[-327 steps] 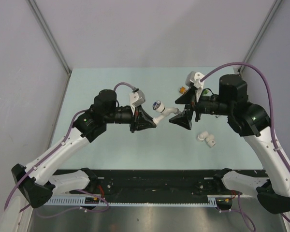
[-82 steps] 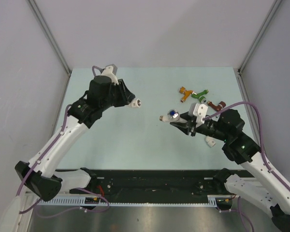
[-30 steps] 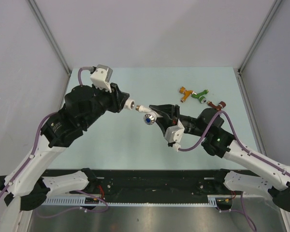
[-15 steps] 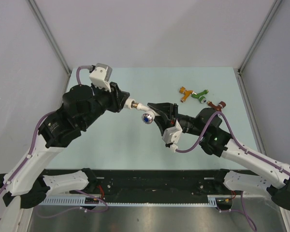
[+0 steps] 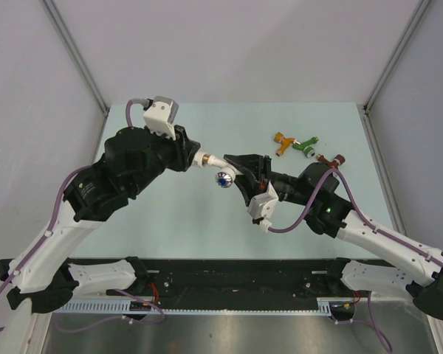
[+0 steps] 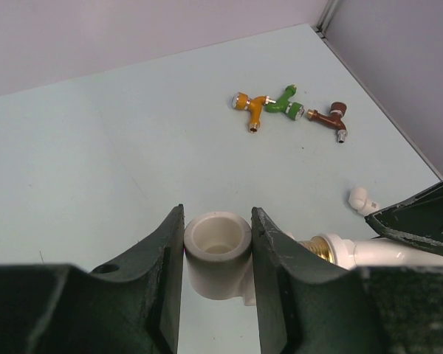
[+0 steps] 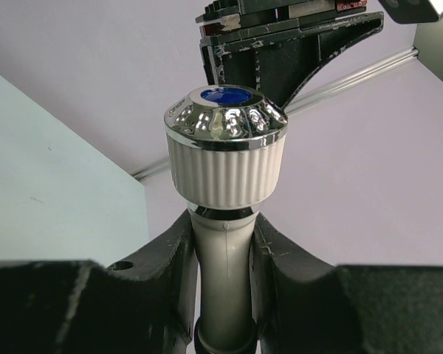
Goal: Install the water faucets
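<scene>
My left gripper point(image 5: 195, 158) is shut on a short white pipe connector point(image 6: 217, 249), held above the table with its open mouth facing the left wrist camera. My right gripper point(image 5: 238, 167) is shut on the stem of the white faucet point(image 7: 223, 243), whose silvery knob point(image 5: 223, 178) has a blue centre. The faucet's brass thread point(image 6: 319, 247) meets the connector's side opening. The orange faucet point(image 5: 282, 141), green faucet point(image 5: 306, 145) and dark red faucet point(image 5: 329, 158) lie together on the table at the back right.
A small white connector point(image 6: 360, 199) lies on the table under the right arm. The grey side walls and their metal posts point(image 5: 382, 70) close in the pale green table point(image 5: 170, 221). A black rail point(image 5: 229, 284) runs along the near edge.
Both arms have shifted clearly, and the faucet's knob has moved a little down and to the left. Both grips have changed, with the faucet now at the connector.
</scene>
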